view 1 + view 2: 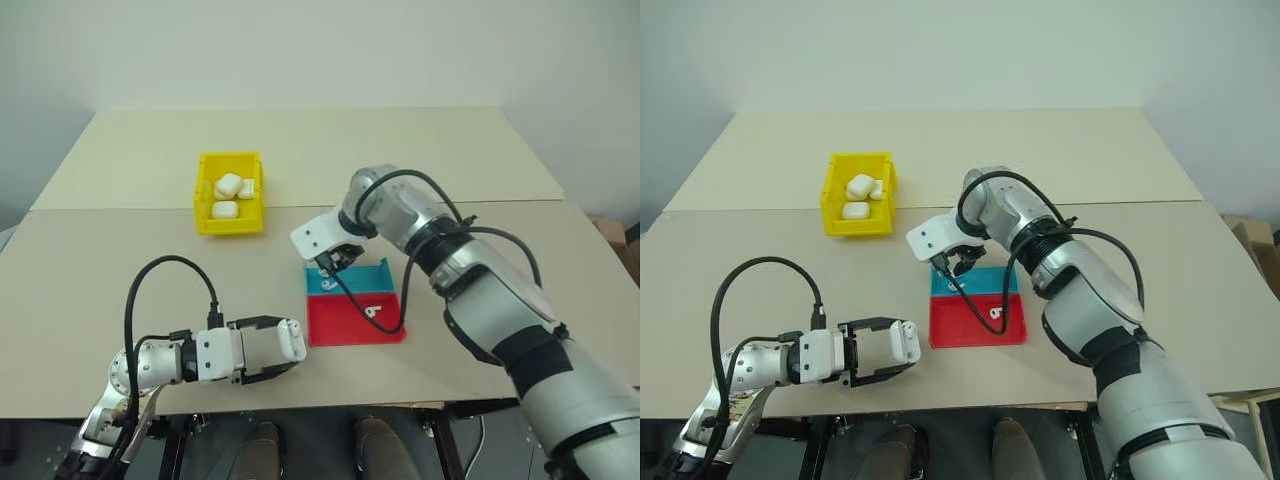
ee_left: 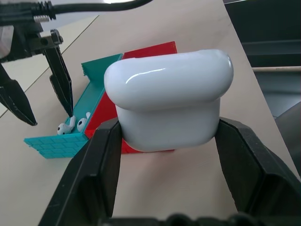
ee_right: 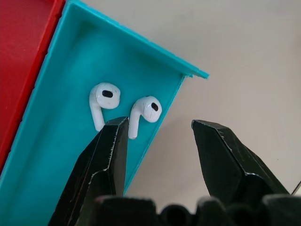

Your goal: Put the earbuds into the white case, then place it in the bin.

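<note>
Bin (image 1: 203, 192): yellow, open-topped, on the desk (image 1: 120, 250) toward its far-left part, long axis running from near to far edge. It holds three white cases (image 1: 228, 186) with lids down, lying loosely together.

Tray, teal part (image 3: 56, 141): the farther half of the flat tray, near the middle of the desk. Two earbuds (image 3: 104, 96) lie side by side, close together, in one corner against the tray wall, heads toward the corner and stems pointing back along the floor.

Tray, red part (image 1: 340, 322): the nearer half, joined to the teal part. One more earbud (image 1: 372, 310) lies on it, toward its right side; its direction cannot be told.

White case (image 2: 167, 96): off the desk surface, above the near edge left of the tray, lid open. Its long axis runs across the fingers that hold it, the lid end facing toward the wrist.

Left gripper (image 1: 268, 352): pinching the white case, one finger (image 2: 94, 165) on each side of the lower body.

Right gripper (image 3: 160, 136): fingers spread, pointing down over the teal part; one fingertip (image 3: 115, 136) just above the stems of the two earbuds, the other beyond the tray wall over bare desk. Contact cannot be told.
</note>
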`<control>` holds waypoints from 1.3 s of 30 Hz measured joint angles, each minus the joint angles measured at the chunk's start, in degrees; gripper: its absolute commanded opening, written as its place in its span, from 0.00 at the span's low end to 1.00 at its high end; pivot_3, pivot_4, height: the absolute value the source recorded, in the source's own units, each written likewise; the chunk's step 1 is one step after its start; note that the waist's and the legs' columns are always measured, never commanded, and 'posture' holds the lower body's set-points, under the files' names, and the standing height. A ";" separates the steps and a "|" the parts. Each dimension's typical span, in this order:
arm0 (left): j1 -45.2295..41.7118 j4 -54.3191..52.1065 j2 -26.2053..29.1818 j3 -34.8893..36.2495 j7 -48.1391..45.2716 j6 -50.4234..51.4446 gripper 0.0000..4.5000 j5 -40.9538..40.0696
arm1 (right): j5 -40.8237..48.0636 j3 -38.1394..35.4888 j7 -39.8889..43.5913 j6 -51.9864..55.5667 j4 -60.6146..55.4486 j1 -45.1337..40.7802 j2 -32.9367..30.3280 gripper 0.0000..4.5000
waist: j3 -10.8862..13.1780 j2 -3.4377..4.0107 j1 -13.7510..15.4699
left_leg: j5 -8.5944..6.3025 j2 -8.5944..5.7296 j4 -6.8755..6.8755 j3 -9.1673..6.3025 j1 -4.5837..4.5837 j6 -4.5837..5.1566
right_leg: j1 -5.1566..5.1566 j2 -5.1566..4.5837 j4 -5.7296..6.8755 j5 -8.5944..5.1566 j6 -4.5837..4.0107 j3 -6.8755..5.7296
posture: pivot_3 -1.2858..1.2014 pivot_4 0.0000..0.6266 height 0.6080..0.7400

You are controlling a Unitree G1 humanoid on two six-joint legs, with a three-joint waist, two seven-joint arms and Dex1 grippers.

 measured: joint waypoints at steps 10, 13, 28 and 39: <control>1.37 -0.74 0.32 -0.01 1.04 0.00 0.61 0.64 | -1.53 -0.41 -0.53 -2.14 3.50 -0.05 2.09 0.58 | 0.01 0.01 -0.05 | 0.00 0.00 -0.02 -0.01 0.02 0.00 | 0.01 0.00 0.01 0.00 -0.01 -0.01 | 0.52 0.24 1.00; 1.42 -0.74 0.54 0.00 1.04 -0.01 0.61 0.79 | -2.06 -0.45 -1.08 -2.27 4.12 -0.05 2.35 0.58 | 0.01 0.01 -0.05 | 0.00 -0.01 -0.02 -0.01 0.01 -0.01 | 0.01 0.00 0.00 0.00 -0.01 -0.01 | 0.52 0.24 1.00; 1.54 -0.74 1.21 0.00 1.05 -0.06 0.61 0.93 | -3.48 -1.05 -0.98 -3.80 5.20 -0.01 2.67 0.37 | 0.01 0.02 -0.07 | 0.00 -0.01 -0.03 -0.01 0.02 -0.01 | 0.01 0.00 0.00 0.00 -0.01 -0.01 | 0.52 0.24 1.00; 1.54 -0.74 1.32 -0.05 1.07 -0.13 0.61 0.94 | -4.04 -1.05 -1.30 -5.21 4.99 0.58 2.50 0.37 | 0.01 0.02 -0.08 | 0.00 -0.01 -0.03 -0.01 0.03 -0.01 | 0.01 0.00 0.00 0.00 -0.01 -0.01 | 0.52 0.24 1.00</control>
